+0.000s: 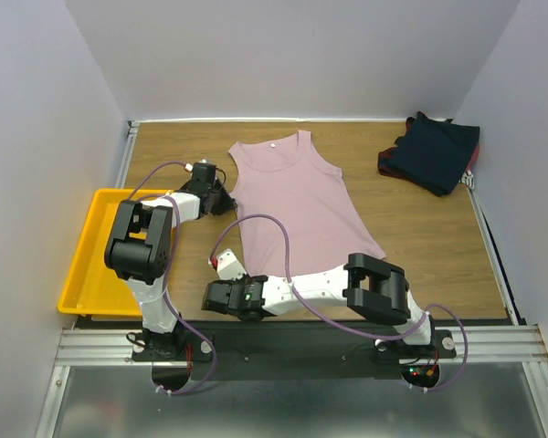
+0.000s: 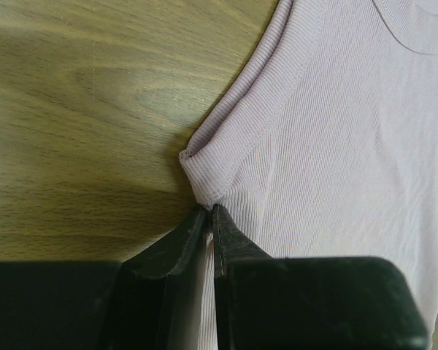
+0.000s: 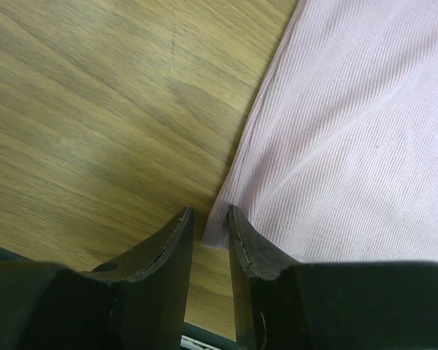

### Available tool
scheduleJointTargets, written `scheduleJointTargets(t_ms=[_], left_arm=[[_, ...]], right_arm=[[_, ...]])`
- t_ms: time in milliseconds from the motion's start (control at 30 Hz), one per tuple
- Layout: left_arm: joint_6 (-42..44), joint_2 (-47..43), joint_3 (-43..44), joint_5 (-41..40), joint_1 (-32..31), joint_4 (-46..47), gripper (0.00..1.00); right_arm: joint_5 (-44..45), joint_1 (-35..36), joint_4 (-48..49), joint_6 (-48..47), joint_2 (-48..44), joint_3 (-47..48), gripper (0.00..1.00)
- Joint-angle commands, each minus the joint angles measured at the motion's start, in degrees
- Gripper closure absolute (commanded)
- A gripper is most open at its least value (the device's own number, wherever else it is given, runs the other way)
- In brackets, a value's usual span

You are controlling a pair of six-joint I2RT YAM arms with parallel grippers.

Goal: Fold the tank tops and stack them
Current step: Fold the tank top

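**A:** Since both arms sit on 1 edge, which way does the cloth lie from them?

**B:** To their right. The dusty pink ribbed knit tank top (image 1: pixel 297 196) lies flat on the brown wood-grain table (image 1: pixel 420 237). Its neck is at the far side and its hem is at the near side, so the long axis runs far to near, with the hem drifting a little to the right. The left gripper (image 2: pixel 209 209) is at the bottom of the left armhole. The right gripper (image 3: pixel 208 211) has reached across to the near-left hem corner.

**A:** Are they holding it?

**B:** The left one is. Its fingertips are pinched together on the puckered armhole edge, and pink cloth shows between the fingers. The right one's jaws stand narrow with the hem corner between them, but I cannot tell whether they clamp it.

**A:** So what is the next move?

**B:** My guess is that both ends of that left edge get carried rightward across the long axis, for a lengthwise fold. With 2 holds on 1 edge, the arms would have to travel together or the fold line will skew.

**A:** And where does the stack go?

**B:** Probably on the dark navy folded tops (image 1: pixel 434 155) at the far right corner, well apart from both arms.
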Motion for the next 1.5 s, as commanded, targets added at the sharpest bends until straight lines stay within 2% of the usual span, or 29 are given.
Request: scheduleJointTargets(t_ms=[0, 433, 867, 1233, 1300, 1467], left_arm=[[1.2, 0.6, 1.6, -1.2, -0.1, -0.8, 0.82], [1.1, 1.0, 1.8, -1.1, -0.1, -0.9, 0.86], [1.2, 0.9, 1.6, -1.2, -0.1, -0.9, 0.87], [0.6, 1.1, 1.5, -1.6, -0.1, -0.9, 0.95], [0.6, 1.1, 1.5, -1.6, -0.1, -0.7, 1.00], [0.0, 0.5, 0.5, -2.0, -0.1, -0.1, 1.00]], right_arm=[[3.8, 1.3, -2.5, 1.5, -0.1, 2.7, 0.69], [8.0, 2.3, -3.6, 2.1, -1.6, 3.4, 0.69], [4.0, 2.3, -4.1, 2.0, 2.4, 5.5, 0.70], [-0.5, 2.3, -1.4, 1.3, 3.2, 6.0, 0.89], [-1.2, 2.3, -0.9, 1.2, 3.2, 6.1, 0.92], [-2.6, 2.3, -0.6, 0.7, 4.4, 8.5, 1.00]])
